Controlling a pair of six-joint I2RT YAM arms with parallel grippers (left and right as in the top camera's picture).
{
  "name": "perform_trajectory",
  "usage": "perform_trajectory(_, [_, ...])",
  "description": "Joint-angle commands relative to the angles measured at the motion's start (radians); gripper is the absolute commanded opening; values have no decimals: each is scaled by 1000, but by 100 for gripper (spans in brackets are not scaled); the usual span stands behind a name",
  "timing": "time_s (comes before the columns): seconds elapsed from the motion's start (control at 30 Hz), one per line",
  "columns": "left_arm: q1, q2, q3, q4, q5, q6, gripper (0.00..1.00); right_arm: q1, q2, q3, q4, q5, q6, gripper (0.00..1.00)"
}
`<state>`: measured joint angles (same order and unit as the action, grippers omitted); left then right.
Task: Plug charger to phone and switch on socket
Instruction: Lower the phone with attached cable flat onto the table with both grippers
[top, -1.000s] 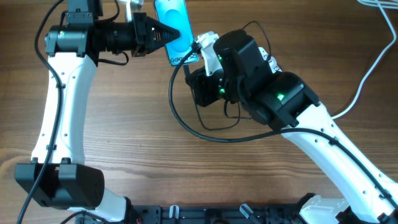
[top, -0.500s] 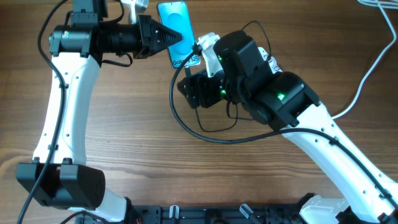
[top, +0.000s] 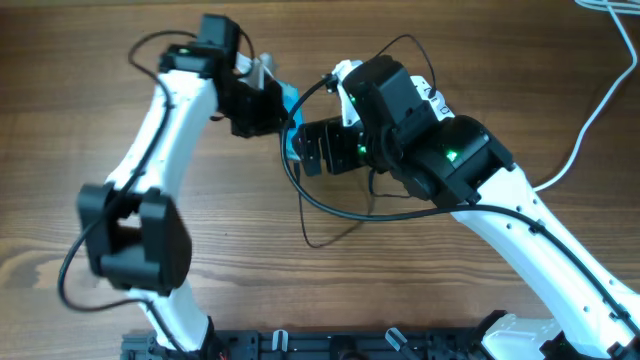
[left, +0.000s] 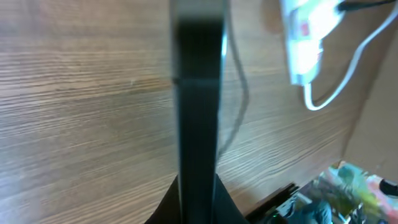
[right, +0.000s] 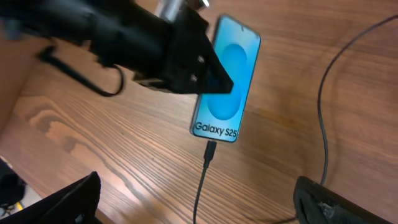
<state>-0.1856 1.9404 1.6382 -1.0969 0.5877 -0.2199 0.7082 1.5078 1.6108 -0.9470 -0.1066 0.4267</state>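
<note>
Phone: small rectangular smartphone (right: 227, 87) with a glowing teal-and-white screen and "Galaxy S25" at its bottom edge. It is held off the table near the far middle.
Phone axis: the long axis runs away from the right gripper, and the bottom edge faces it.
Charger: thin black looping cable with a small dark plug tip (right: 209, 151). The tip meets the phone's bottom edge in line with the long axis. Whether it is fully seated cannot be told.
Socket: white oblong power strip (left: 303, 37) with red switch marks, seen by the left wrist camera and partly by the overhead camera and well apart from the phone. Its thick white cord (left: 339, 87) trails off it.
Left gripper (right: 214, 74): black fingers pressed together on the phone's side, pinching it.
Right gripper (right: 196, 193): fingers spread wide and holding nothing, just short of the plug tip.
Coming move: probably the switch. The right hand is the free one. The socket appears to lie beyond the phone toward the right side.
Surface: brown wood-grain tabletop (top: 250, 270), flat and bare around the phone.
Room: the cable loop lies under the right arm and could snag.
</note>
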Motion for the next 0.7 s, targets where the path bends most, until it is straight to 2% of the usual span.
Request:
perform_trajectory(0.0, [-15,66,-2,23,-6,34,4,1,-8,15,-16,32,17,99])
perform_trajectory(0.67, [-65,266,-2,118,-6,59,4,1,21,15,-19,39,-19,100])
